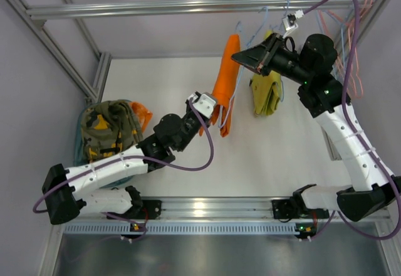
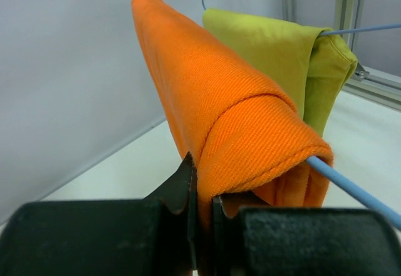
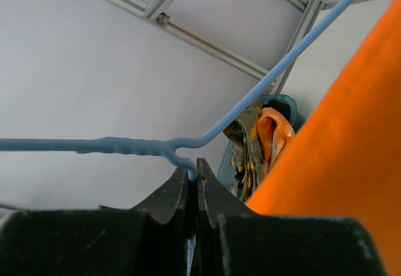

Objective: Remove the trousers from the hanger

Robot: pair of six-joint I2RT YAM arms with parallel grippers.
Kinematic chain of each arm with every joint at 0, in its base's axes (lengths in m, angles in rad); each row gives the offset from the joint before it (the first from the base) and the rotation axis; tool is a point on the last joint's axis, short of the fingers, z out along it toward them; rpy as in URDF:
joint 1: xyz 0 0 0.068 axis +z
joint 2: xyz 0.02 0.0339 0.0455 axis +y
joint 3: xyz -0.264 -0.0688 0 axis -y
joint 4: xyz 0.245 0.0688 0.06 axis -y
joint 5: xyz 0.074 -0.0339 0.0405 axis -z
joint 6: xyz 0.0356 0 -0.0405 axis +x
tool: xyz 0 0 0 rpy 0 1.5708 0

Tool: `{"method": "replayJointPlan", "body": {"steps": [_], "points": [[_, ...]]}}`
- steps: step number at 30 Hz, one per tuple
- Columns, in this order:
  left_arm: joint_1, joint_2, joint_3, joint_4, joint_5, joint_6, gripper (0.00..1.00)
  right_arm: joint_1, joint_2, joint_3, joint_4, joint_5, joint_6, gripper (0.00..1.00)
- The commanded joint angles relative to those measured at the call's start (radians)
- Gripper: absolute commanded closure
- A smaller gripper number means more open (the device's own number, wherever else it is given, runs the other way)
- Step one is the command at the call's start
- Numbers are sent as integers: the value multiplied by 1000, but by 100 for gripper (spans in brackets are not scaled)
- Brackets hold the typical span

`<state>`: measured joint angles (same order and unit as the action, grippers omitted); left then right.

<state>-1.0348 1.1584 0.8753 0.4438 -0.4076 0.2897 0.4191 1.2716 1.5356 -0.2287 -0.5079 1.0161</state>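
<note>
At far left I note a camouflage garment (image 1: 108, 128) heaped in a blue bin. My left gripper (image 2: 200, 185) is clamped on the lower fold of the orange trousers (image 1: 226, 81), with the jaws nearly together and cloth between them. The trousers hang draped over the light-blue hanger (image 3: 250, 94), below the rail (image 1: 188, 5). My right gripper (image 3: 195, 174) pinches the hanger's wire at its twisted neck. Yellow-green trousers (image 1: 266, 94) hang just to the right of the orange pair.
</note>
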Motion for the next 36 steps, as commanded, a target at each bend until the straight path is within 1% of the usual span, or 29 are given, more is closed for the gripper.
{"method": "replayJointPlan", "body": {"steps": [1,3,4,5,7,8,10,11,16,20,23,26,31,34,35,36], "points": [[22,-100,71,23,-2,49,100,-43,-61,18,129,-63,-108,100],[22,-129,128,-7,22,28,100,-42,-70,-20,121,-73,-138,100],[21,-131,160,-49,29,13,100,-40,-75,-41,117,-72,-171,100],[21,-126,228,-68,35,0,100,-36,-84,-84,112,-67,-185,100],[21,-105,296,-100,38,-24,100,-36,-89,-127,106,-69,-221,100],[22,-97,363,-106,39,-30,100,-36,-95,-164,103,-67,-234,100],[21,-71,427,-119,47,-50,100,-34,-101,-198,107,-73,-261,100],[22,-62,482,-122,49,-55,100,-34,-104,-218,97,-72,-273,100],[22,-3,634,-126,44,-69,100,-22,-110,-265,57,-55,-361,100],[24,53,790,-134,24,-78,100,-20,-115,-302,45,-50,-392,100],[38,76,870,-136,15,-58,100,-20,-124,-311,35,-52,-412,100],[71,89,928,-139,9,-47,100,-22,-135,-321,20,-50,-429,100],[137,69,952,-140,3,-40,100,-19,-159,-331,-4,-50,-462,100],[212,40,950,-166,0,-79,100,-20,-169,-322,-26,-61,-482,100],[264,29,949,-178,-2,-95,100,-19,-172,-318,-38,-64,-488,100],[292,18,946,-189,1,-124,100,-17,-173,-313,-43,-72,-502,100]]}}
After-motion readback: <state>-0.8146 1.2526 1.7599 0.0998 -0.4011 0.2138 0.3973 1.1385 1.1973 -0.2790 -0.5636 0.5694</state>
